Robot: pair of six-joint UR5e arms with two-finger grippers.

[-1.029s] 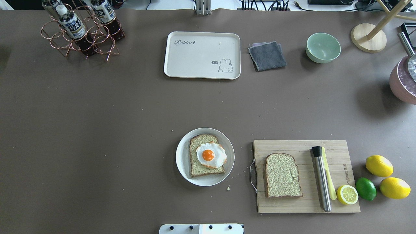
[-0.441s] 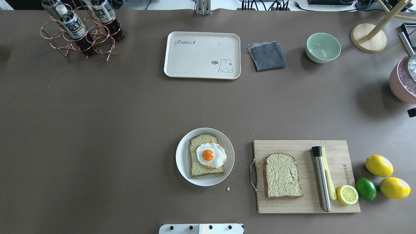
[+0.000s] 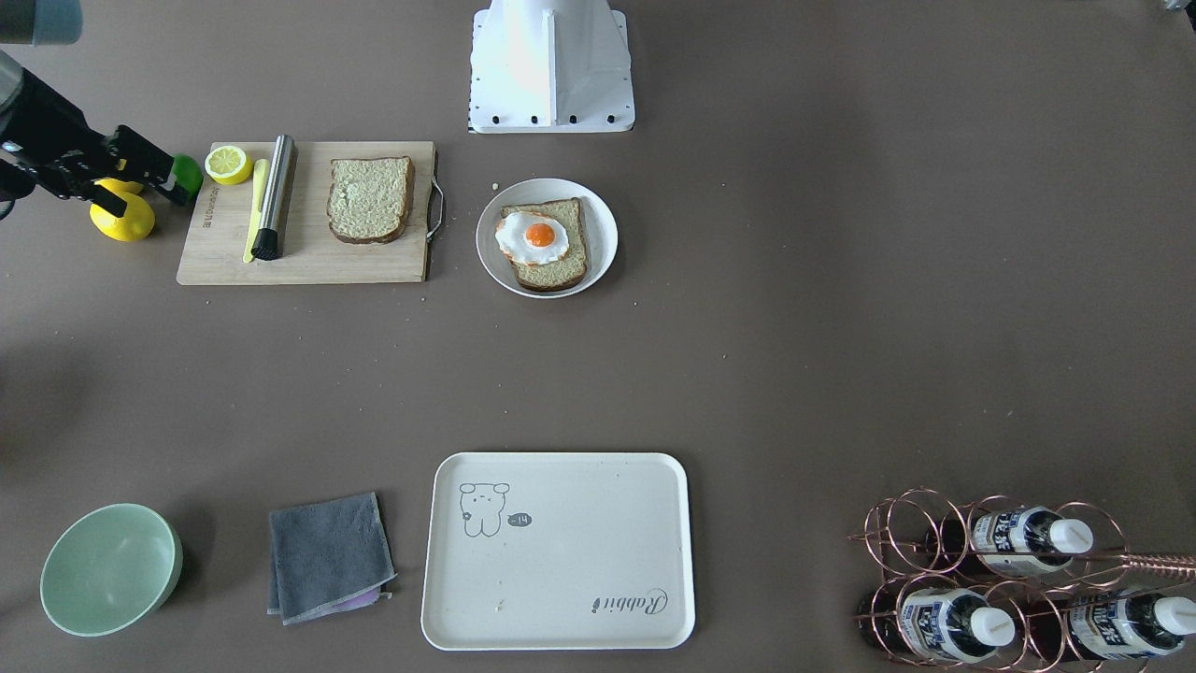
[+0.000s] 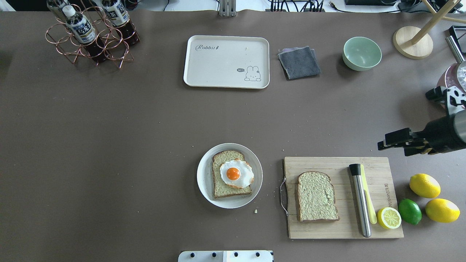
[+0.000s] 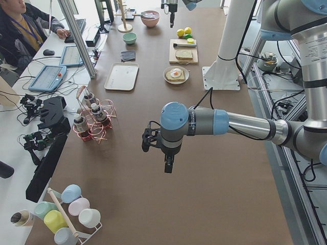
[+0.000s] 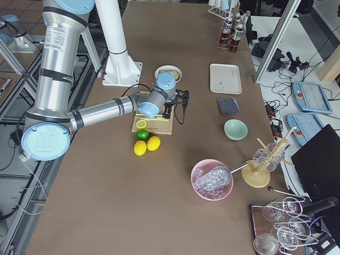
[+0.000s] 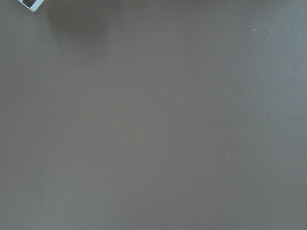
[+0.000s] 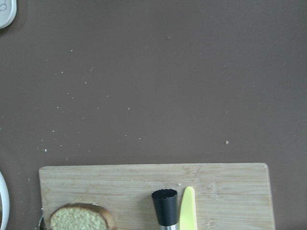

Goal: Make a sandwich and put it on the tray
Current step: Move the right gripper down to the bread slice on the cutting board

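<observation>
Two grippers: right gripper point(image 4: 383, 142), fingers parted, nothing held; left gripper point(image 5: 168, 168), fingers parted, nothing held.
The right gripper hovers over bare table just beyond the cutting board's point(image 4: 378, 171) far right corner, fingers pointing nearly straight down; the left gripper hangs over open table, well apart from everything. Two bread slices: one point(image 4: 316, 196) flat on the board, one point(image 4: 222, 191) on the single white plate point(image 4: 204, 178), both with long axis running away from the robot and domed crust at the far end. One fried egg point(image 4: 236, 174) lies on the plated slice. One tray point(image 4: 225, 62) at the far edge, long axis left to right. On the board: one steel rod point(image 4: 361, 203), one yellow knife point(image 4: 370, 207), one half lemon point(image 4: 389, 218). Beside it: two whole lemons point(image 4: 424, 185), one lime point(image 4: 409, 211).
</observation>
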